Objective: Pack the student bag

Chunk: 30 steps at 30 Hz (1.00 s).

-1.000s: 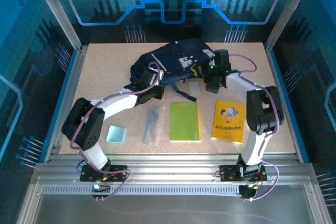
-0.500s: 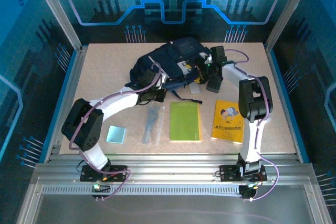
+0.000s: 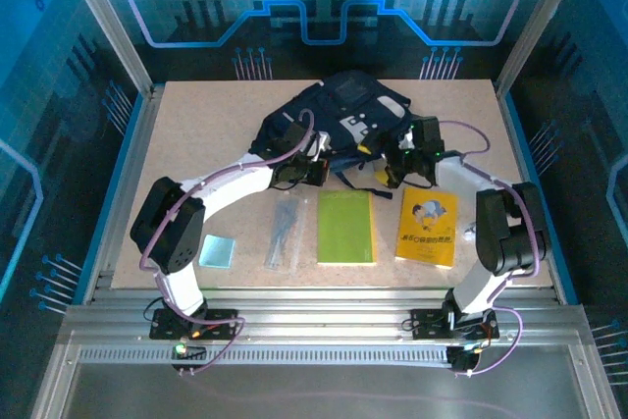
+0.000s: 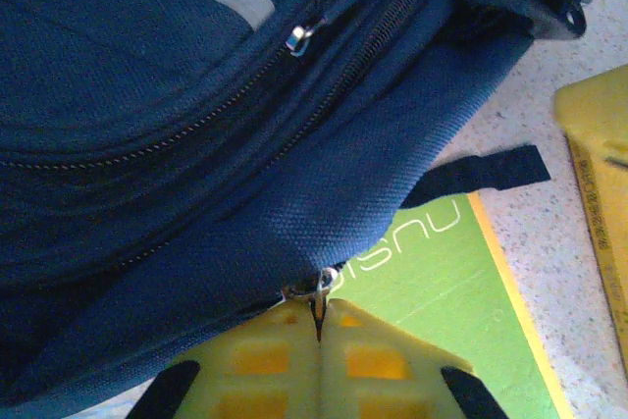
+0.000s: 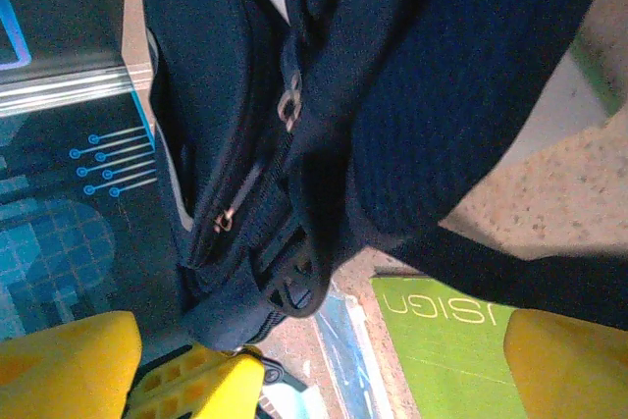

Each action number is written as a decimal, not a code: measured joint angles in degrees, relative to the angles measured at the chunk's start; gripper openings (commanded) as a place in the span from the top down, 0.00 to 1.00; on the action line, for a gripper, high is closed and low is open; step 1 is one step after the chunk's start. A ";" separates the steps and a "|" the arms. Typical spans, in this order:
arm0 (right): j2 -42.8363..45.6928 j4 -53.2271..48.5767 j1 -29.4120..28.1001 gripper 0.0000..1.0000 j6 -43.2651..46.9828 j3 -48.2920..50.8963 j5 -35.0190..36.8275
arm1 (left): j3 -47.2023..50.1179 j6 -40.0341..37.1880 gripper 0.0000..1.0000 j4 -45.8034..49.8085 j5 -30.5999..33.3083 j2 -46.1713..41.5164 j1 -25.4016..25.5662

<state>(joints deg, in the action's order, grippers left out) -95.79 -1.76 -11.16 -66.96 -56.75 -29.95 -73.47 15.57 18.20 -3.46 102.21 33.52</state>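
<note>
The student bag (image 3: 339,110), dark navy with pale patches, lies at the back middle of the table. My left gripper (image 3: 312,172) is at its near edge, shut on a metal zipper pull (image 4: 320,288) that tents the navy fabric (image 4: 245,144) toward it. My right gripper (image 3: 397,166) hangs by the bag's right near corner, open wide, its yellow fingers (image 5: 69,365) apart with nothing between them. The bag's side, zips and a black strap buckle (image 5: 294,287) hang in front of the right gripper (image 5: 319,365).
On the table in front of the bag lie a green notebook (image 3: 345,228), a yellow picture book (image 3: 428,226), a clear pencil pouch (image 3: 285,233) and a pale blue card (image 3: 217,250). The green notebook (image 4: 442,282) lies right under my left gripper. Metal frame rails edge the table.
My right gripper has opened and let go of the bag, then drawn back toward the near right. The left gripper kept its hold and shifted slightly right; the bag's right side now sits farther right.
</note>
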 measured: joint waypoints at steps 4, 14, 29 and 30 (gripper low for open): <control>-1.36 6.27 -5.90 0.06 -6.27 2.21 2.60 | 0.00 0.70 1.00 0.00 -0.59 -0.04 0.63; -10.80 22.99 -12.31 1.00 -13.90 2.01 10.95 | 1.66 0.81 1.00 1.29 -0.79 -1.79 1.03; -7.28 9.64 -10.78 1.00 -4.37 -0.68 10.49 | 6.51 -0.48 1.00 2.40 6.64 -5.55 -16.31; -7.26 9.25 -10.73 1.00 -4.31 -0.92 10.38 | 6.51 -0.46 1.00 2.29 6.40 -5.55 -16.06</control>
<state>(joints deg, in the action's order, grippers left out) -103.04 7.49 -21.89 -71.26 -57.67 -19.57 -66.96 15.11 20.49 2.94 96.66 17.45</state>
